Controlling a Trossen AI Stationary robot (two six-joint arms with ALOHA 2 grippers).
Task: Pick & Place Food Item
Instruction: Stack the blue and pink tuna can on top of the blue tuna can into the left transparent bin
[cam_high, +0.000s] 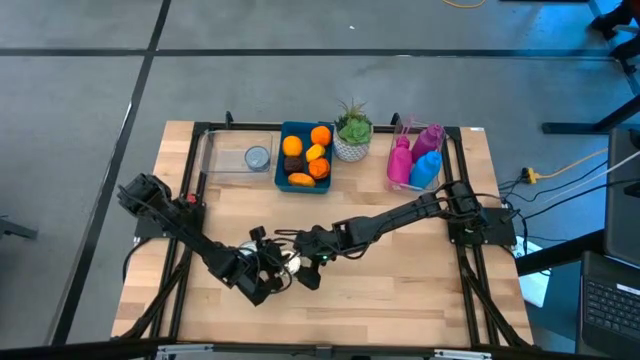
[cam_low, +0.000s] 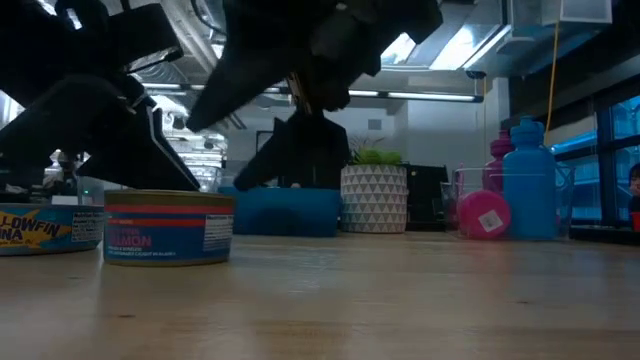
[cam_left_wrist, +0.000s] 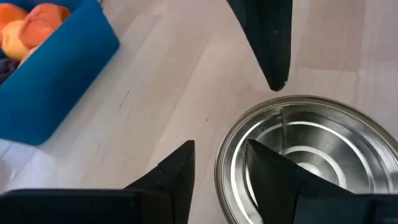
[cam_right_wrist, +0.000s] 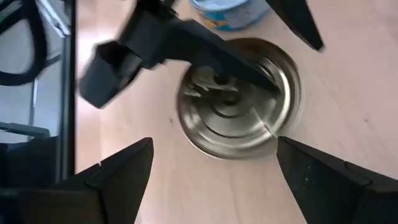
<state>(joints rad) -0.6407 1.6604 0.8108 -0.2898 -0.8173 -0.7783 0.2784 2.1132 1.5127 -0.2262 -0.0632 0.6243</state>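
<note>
Only the wrist views show the left gripper (cam_left_wrist: 219, 171) part open over the salmon can's (cam_left_wrist: 305, 155) rim while the right gripper (cam_right_wrist: 211, 163) hovers wide open above, a tuna can (cam_low: 40, 230) beside.

A round tin of salmon (cam_low: 168, 228) stands upright on the wooden tabletop (cam_low: 400, 300), its red-striped label facing the low camera and its bare silver ringed top (cam_right_wrist: 239, 99) facing up. A second tin (cam_low: 40, 230), labelled yellowfin tuna, stands just to its left.
</note>
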